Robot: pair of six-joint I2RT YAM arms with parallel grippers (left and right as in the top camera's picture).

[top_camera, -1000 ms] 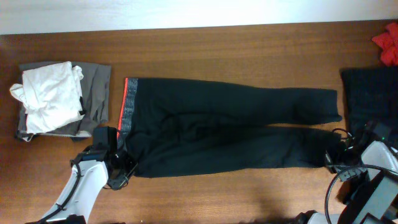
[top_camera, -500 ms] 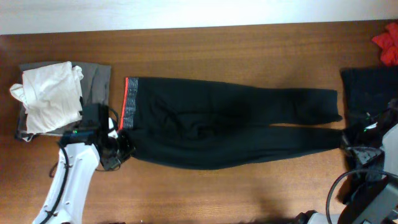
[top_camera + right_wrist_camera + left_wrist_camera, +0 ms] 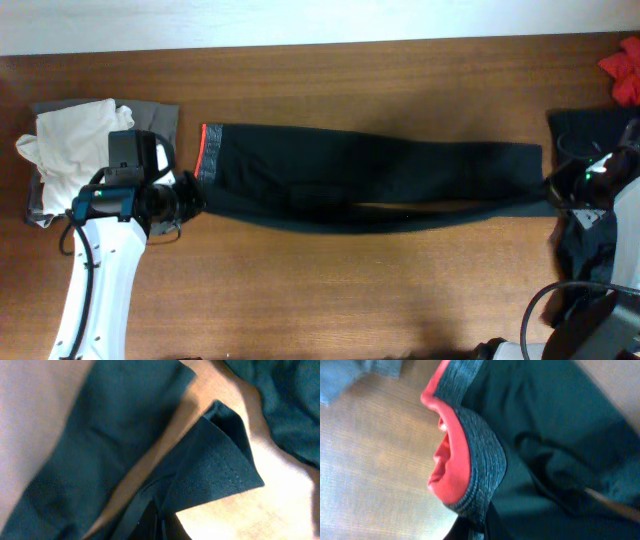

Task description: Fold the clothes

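Observation:
The clothes, black trousers (image 3: pixel 370 170), lie stretched left to right across the table, with the near leg lifted and drawn up close to the far leg. The grey waistband with its red-orange edge (image 3: pixel 208 155) is at the left end. My left gripper (image 3: pixel 190 200) is shut on the waistband's near corner; the left wrist view shows the waistband (image 3: pixel 480 460) bunched just above the left gripper (image 3: pixel 476 532). My right gripper (image 3: pixel 556 190) is shut on the near leg's hem. In the right wrist view, that hem (image 3: pixel 220 475) fans out from the right gripper (image 3: pixel 156 530).
A white garment (image 3: pixel 75 150) lies on a grey garment (image 3: pixel 158 135) at the left edge, right beside my left arm. A dark cloth (image 3: pixel 590 135) lies at the right edge, and something red (image 3: pixel 625 70) sits in the far right corner.
Both grippers have moved toward the far side of the table, each still shut on the trousers. The near edge has come up with them, so the trousers now look narrower.

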